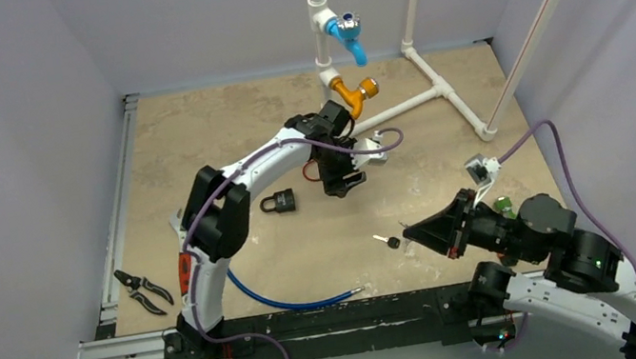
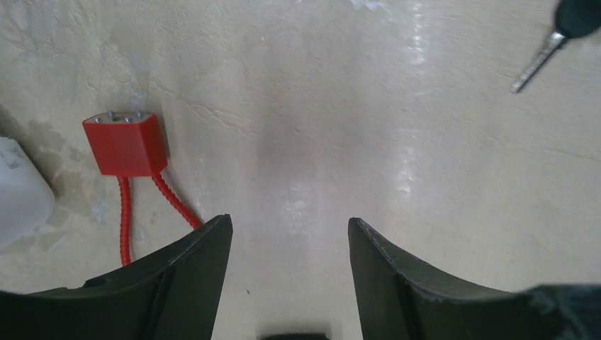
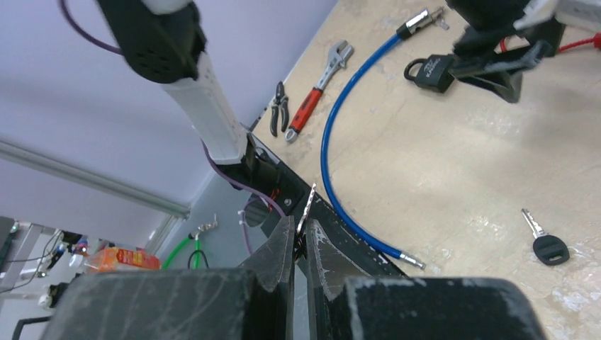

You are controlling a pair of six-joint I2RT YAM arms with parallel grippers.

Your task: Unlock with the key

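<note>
One padlock (image 1: 278,202); one loose key (image 1: 389,243); perhaps another in right hand (image 3: 303,224)

Top view: even, diffuse light from above; table (image 1: 193,141) bright, no hard shadows; a soft shadow lies under the left arm (image 1: 230,193); focus sharp throughout; walls (image 1: 0,143) lean outward toward the frame borders. Left wrist view: bright vertical glare streaks on the table; left fingers (image 2: 177,283) dark, showing little detail; key (image 2: 538,60) slightly soft at the corner. Right wrist view: right fingers (image 3: 276,262) close to the lens, grainy and blurred; lower-left background out of focus; table well lit.
</note>
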